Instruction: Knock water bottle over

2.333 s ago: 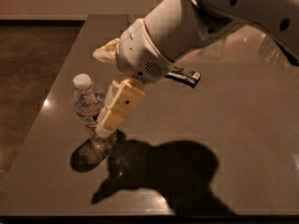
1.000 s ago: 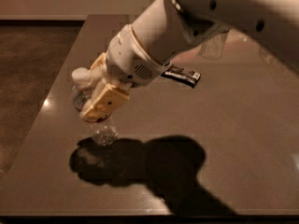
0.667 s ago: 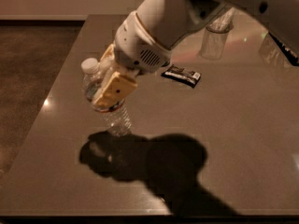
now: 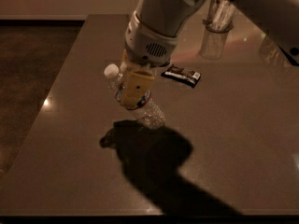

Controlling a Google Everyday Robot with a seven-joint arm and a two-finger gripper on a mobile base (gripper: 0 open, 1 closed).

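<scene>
The water bottle (image 4: pixel 148 113) is a small clear ribbed bottle with a white cap (image 4: pixel 111 71) and a red and white label band. It is tilted steeply, cap up and to the left, with its base low over the brown table (image 4: pixel 243 134), just above its shadow. My gripper (image 4: pixel 133 87) is near the table's middle left. Its yellow fingers (image 4: pixel 136 85) are closed around the bottle's middle, one in front and one behind. The white arm comes down from the top of the view and hides part of the bottle's middle.
A dark snack wrapper (image 4: pixel 181 75) lies just right of the gripper. A tall clear glass cup (image 4: pixel 216 29) stands at the back. Another clear object (image 4: pixel 275 50) is at the far right. The table's left edge (image 4: pixel 51 92) drops to a dark floor.
The bottle stood upright at the left; the gripper closed on it, tipped it over to a slant, and carried it right toward the table's middle.
</scene>
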